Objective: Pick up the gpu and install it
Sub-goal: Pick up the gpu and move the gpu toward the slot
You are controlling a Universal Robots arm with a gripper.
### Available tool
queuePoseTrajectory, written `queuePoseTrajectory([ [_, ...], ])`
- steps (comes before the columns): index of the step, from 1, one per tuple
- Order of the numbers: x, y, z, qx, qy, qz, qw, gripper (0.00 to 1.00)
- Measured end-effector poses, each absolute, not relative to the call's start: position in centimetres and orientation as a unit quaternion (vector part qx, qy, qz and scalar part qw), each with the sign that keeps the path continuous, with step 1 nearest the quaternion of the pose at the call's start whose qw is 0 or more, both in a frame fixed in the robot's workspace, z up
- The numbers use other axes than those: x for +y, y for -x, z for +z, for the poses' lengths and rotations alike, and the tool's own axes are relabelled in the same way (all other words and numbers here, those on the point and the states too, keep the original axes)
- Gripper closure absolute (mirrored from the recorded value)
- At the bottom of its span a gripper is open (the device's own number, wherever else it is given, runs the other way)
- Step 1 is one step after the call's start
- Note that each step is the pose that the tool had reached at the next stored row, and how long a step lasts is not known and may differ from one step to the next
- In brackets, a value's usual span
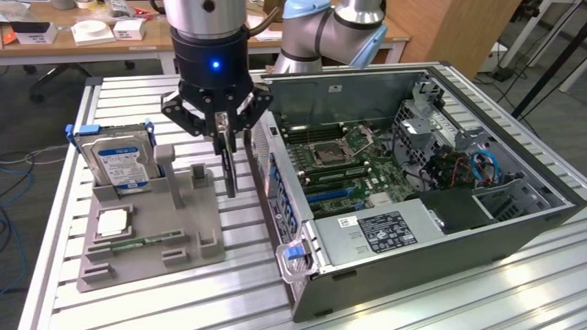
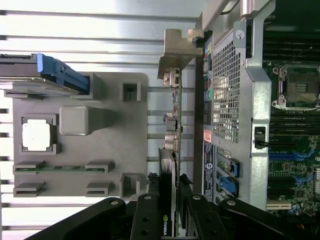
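My gripper (image 1: 229, 137) is clenched on the gpu (image 1: 227, 172), pinching the thin card by one edge so it hangs upright and edge-on below the fingers (image 2: 149, 210). It sits just left of centre in the exterior view, in the gap between the grey parts tray (image 1: 151, 251) and the rear wall of the open computer case (image 1: 440, 227).

I think the main risk is the silver end bracket (image 2: 176, 50). It is close to that perforated rear wall and could snag the rim on the way over. With such a narrow hold, a knock might pivot or slip the card, and a tilted card would jam against the motherboard (image 1: 339, 158) rather than seat.

The hard drive (image 1: 115, 161) stands at the tray's upper-left corner. Everything rests on a slatted aluminium table (image 1: 458, 302). Wooden desks (image 1: 92, 42) with white boxes cross the upper left of the frame.
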State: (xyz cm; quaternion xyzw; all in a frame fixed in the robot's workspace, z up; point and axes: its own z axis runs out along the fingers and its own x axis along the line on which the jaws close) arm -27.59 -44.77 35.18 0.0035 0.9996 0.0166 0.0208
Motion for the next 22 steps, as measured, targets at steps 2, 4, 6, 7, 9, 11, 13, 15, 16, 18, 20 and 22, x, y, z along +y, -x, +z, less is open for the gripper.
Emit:
queuePoseTrajectory([
  [2,-44.8,27.5,35.2,1.000,-0.003,0.017,0.021,0.74],
  [4,-44.8,27.3,35.2,1.000,-0.003,0.017,0.021,0.74],
  [6,-44.8,27.2,35.2,1.000,-0.003,0.017,0.021,0.74],
  [7,-44.8,27.2,35.2,1.000,-0.003,0.017,0.021,0.74],
  [9,-44.8,27.1,35.2,1.000,-0.003,0.017,0.021,0.74],
  [11,-44.8,27.0,35.2,1.000,-0.003,0.017,0.021,0.74],
  [13,-44.8,26.8,35.2,1.000,-0.003,0.017,0.021,0.74],
  [15,-44.8,26.7,35.2,1.000,-0.003,0.017,0.021,0.74],
  [16,-44.8,26.7,35.2,1.000,-0.003,0.017,0.021,0.74],
  [18,-44.8,26.6,35.2,1.000,-0.004,0.017,0.021,0.74],
  [20,-44.8,26.5,35.2,1.000,-0.004,0.017,0.021,0.74],
  [22,-44.8,26.4,35.2,1.000,-0.004,0.017,0.021,0.74],
])
